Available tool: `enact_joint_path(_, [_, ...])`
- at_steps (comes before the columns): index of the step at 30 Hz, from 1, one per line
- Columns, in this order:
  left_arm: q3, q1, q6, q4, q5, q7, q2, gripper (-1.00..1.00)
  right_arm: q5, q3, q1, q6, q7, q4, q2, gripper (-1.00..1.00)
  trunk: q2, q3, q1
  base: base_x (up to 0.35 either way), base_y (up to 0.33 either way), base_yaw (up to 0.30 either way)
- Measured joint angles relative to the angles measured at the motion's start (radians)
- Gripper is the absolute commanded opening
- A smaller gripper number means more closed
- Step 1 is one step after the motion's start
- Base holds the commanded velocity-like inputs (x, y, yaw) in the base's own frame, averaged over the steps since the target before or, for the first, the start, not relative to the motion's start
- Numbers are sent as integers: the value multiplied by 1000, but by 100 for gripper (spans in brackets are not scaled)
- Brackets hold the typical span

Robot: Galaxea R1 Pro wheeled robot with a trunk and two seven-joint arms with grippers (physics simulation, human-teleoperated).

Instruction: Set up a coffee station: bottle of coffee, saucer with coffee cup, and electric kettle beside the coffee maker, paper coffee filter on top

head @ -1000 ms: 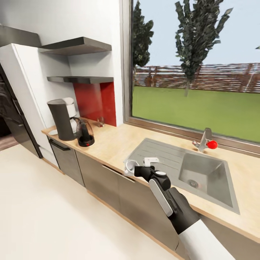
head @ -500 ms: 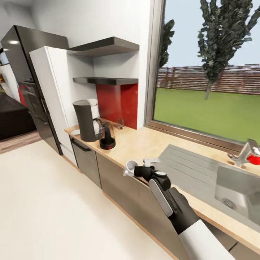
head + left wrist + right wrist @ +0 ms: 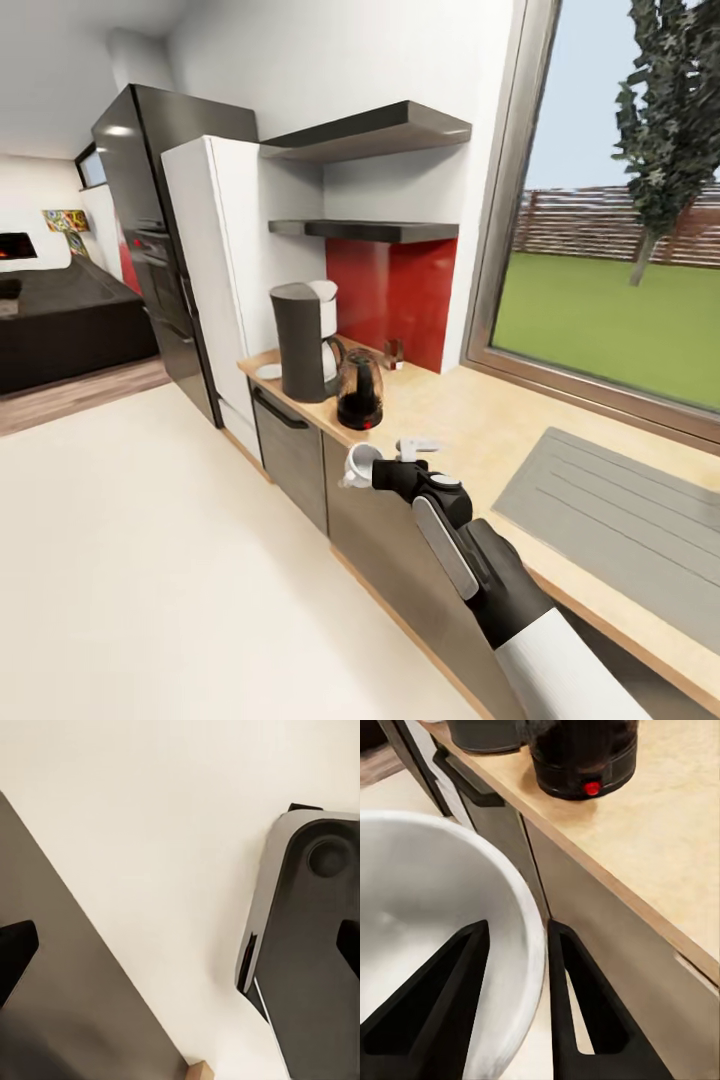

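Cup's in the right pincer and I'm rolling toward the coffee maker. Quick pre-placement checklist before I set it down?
1. Grip: right pincer clamps the coffee cup wall, one finger inside, one outside: ok.
2. Saucer on the kitchen countertop, beside the coffee maker: ok.
3. Saucer free: ok.
4. Route: electric kettle stands to the right of the way from cup to saucer: ok.
5. Cup over counter: not ok, hangs over floor.
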Motion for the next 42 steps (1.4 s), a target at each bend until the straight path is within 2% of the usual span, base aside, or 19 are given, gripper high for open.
enact_joint_path(30, [-3,0,-4,-1,-2,0,0,100,1,1,0,0,0,5,-2,-100,0,7,0,253,242,270])
enact_joint_path(42, [-5,0,-5,-1,-3,-1,0,100,0,0,0,0,0,2,-3,-100,0,7,0,322,75,44])
